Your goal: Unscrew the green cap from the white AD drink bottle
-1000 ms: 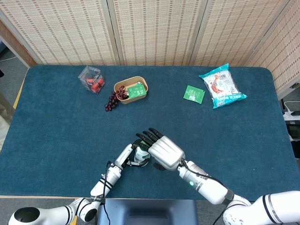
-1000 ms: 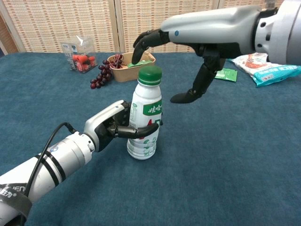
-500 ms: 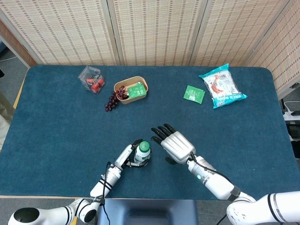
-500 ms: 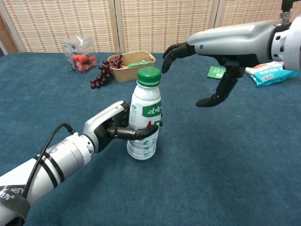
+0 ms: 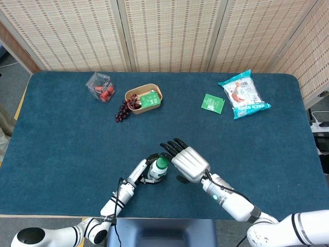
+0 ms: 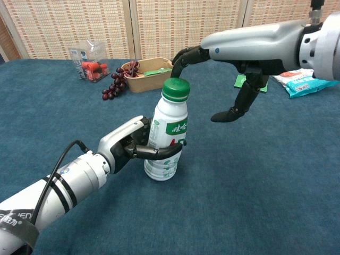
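The left hand point(image 6: 130, 146) grips the white AD drink bottle point(image 6: 167, 138) upright on the tabletop point(image 6: 255, 180) to steady it, while the right hand point(image 6: 228, 53), fingers point(image 6: 183, 56) spread, hovers beside the green cap point(image 6: 176, 89).

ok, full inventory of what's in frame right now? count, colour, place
AD drink bottle: 1, white with green label, near table edge, tilted, held by left hand
green cap: 1, green, on the bottle
plastic box: 1, clear with red contents, far left
bowl: 1, tan, far centre-left, green packet inside
grapes: 1 bunch, dark red, at the bowl's left rim
sachet: 1, green, far centre-right
snack bag: 1, teal and white, far right
table: 1, dark blue cloth
left hand: grips bottle body
right hand: open, fingertips at the cap
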{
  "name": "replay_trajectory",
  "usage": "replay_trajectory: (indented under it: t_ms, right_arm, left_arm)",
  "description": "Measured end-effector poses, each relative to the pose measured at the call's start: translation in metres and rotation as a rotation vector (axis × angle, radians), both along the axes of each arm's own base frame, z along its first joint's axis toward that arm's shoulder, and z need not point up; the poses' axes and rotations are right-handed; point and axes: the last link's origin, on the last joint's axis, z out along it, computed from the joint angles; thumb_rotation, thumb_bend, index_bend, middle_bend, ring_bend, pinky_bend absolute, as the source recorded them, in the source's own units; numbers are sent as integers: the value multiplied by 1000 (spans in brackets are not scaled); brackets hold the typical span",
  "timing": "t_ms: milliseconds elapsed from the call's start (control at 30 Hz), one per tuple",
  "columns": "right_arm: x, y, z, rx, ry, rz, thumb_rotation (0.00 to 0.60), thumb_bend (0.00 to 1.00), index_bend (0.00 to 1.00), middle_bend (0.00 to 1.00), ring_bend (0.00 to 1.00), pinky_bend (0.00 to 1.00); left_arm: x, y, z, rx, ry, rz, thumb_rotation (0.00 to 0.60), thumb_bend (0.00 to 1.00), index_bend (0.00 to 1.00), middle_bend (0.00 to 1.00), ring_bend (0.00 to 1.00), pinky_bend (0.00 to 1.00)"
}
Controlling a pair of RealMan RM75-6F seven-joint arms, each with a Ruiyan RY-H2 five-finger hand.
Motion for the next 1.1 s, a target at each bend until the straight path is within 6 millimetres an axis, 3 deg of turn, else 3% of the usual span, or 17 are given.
replay_trajectory:
  t_ms: [300,633,1100]
  right_arm:
    - [4,6,-3,15,3,27,600,196,184,0,0,0]
    - [8,19,-7,45,14,71,600,196,190,0,0,0]
    - [17,33,-1,40,-25,137,600,196,156,0,0,0]
  left_arm:
    - [0,1,0,-8,-6,0,600,829,601,682,203,0]
    - [-2,0,-3,-71,-4,-7,600,992,631,771,297,0]
    - [-4,-1,-4,-124,13,-1,600,1000,637,791,320,0]
